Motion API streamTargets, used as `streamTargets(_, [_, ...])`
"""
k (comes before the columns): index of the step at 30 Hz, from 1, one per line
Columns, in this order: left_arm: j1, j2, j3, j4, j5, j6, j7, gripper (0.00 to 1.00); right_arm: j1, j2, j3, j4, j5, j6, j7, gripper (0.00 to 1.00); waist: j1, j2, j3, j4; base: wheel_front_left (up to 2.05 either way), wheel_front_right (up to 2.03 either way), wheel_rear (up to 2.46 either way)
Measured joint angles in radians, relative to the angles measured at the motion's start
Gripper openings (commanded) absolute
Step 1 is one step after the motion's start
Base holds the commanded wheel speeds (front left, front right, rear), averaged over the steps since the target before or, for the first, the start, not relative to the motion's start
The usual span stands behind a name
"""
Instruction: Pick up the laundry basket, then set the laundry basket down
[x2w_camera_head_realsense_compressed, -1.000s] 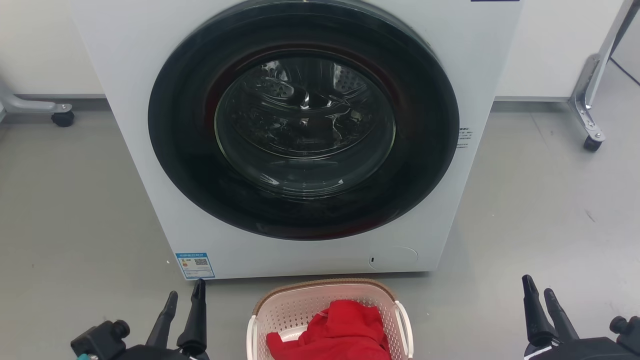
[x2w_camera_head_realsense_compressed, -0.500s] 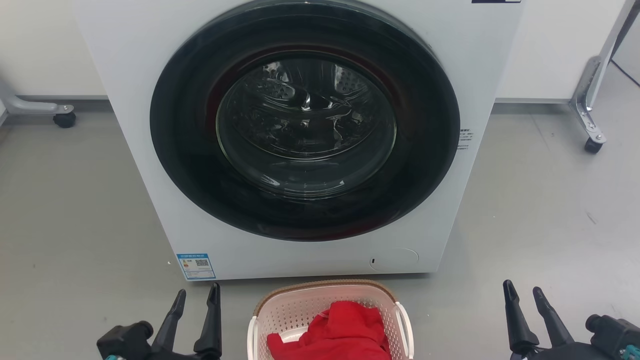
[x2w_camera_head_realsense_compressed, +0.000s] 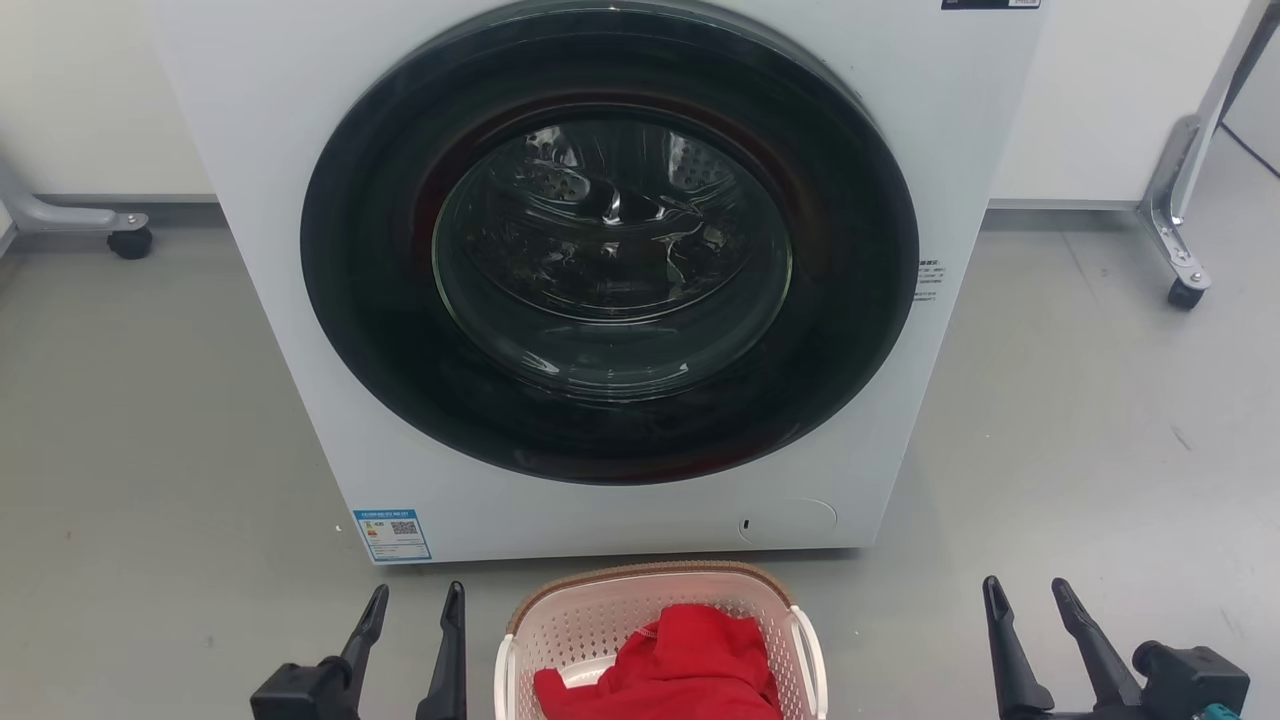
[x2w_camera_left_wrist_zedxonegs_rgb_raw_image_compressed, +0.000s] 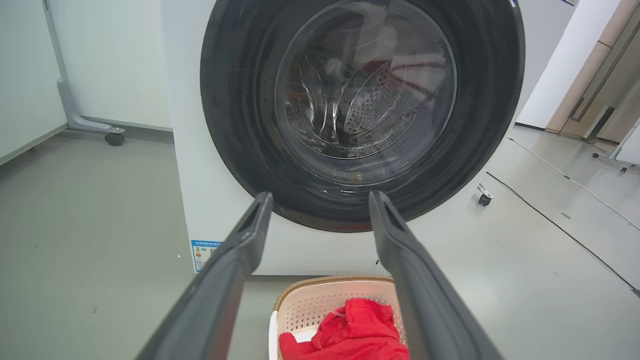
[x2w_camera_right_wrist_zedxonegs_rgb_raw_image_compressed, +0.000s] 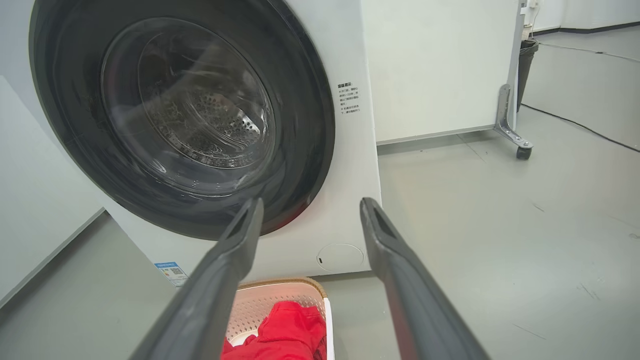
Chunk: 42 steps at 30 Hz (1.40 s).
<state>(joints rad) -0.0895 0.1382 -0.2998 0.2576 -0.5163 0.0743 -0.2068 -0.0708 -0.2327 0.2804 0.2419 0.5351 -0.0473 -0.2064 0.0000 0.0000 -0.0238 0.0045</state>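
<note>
My left tool (x2w_camera_head_realsense_compressed: 418, 592) sat low on my left, my right tool (x2w_camera_head_realsense_compressed: 1025, 585) low on my right, each with its two dark fingers pointing forward and spread apart.

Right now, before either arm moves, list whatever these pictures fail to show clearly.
Head view: the laundry basket runs off the bottom edge, so its near part is unseen.
All views: the basket floor is mostly covered by the red garment.
Head view: the blue sticker on the washing machine has print too small to read.
Head view: reflections on the door glass hide whether anything lies in the drum.
</note>
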Motion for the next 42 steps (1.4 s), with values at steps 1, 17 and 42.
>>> streamTargets(1, [0.000, 0.000, -0.004, 0.004, 0.017, 0.003, -0.006, 1.00, 0.000, -0.002, 0.004, 0.001, -0.013, -0.007, -0.003, 1.00, 0.0000, 0.0000, 0.000, 0.000, 0.00, 0.00, 0.00])
streamTargets(17, [0.002, -0.004, -0.034, 0.052, 0.144, 0.033, -0.043, 1.00, 0.019, -0.010, 0.030, 0.023, -0.134, -0.041, -0.043, 1.00, 0.0000, 0.0000, -0.007, 0.002, 0.00, 0.00, 0.00])
streamTargets(42, [0.009, -0.013, -0.023, 0.086, 0.150, 0.041, -0.041, 1.00, 0.024, -0.003, 0.018, 0.035, -0.134, -0.049, -0.043, 1.00, 0.0000, 0.0000, -0.005, 0.003, 0.00, 0.00, 0.00])
